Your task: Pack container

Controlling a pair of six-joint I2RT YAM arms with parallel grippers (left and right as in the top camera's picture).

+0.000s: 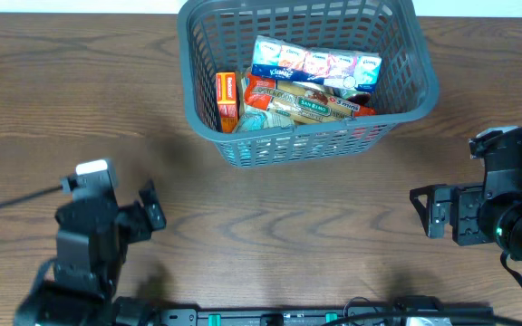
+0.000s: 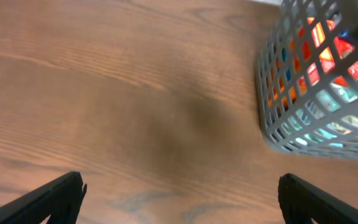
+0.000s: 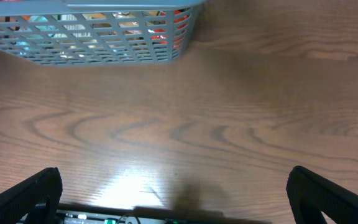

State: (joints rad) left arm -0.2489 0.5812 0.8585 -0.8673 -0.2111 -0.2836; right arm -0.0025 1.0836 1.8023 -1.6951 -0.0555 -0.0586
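Note:
The container [image 1: 306, 147], a grey lattice-sided basket, stands at the back middle of the wooden table. Inside lie a pack of Kleenex tissues [image 1: 315, 63], a San Remo pasta packet [image 1: 311, 107] and an orange box [image 1: 227, 100] on edge at its left. My left gripper [image 1: 152, 208] hovers open at the front left, well short of the basket, with bare wood between its fingers [image 2: 180, 186]. The basket's corner [image 2: 303, 118] shows at the upper right of the left wrist view. My right gripper [image 1: 427, 213] is open at the front right, holding nothing [image 3: 174, 177]; the basket [image 3: 92, 43] sits ahead to its left.
A black equipment strip [image 1: 306, 315] with green lights runs along the table's front edge and shows at the bottom of the right wrist view [image 3: 104, 218]. A thin dark cable [image 1: 16, 204] trails left from the left arm.

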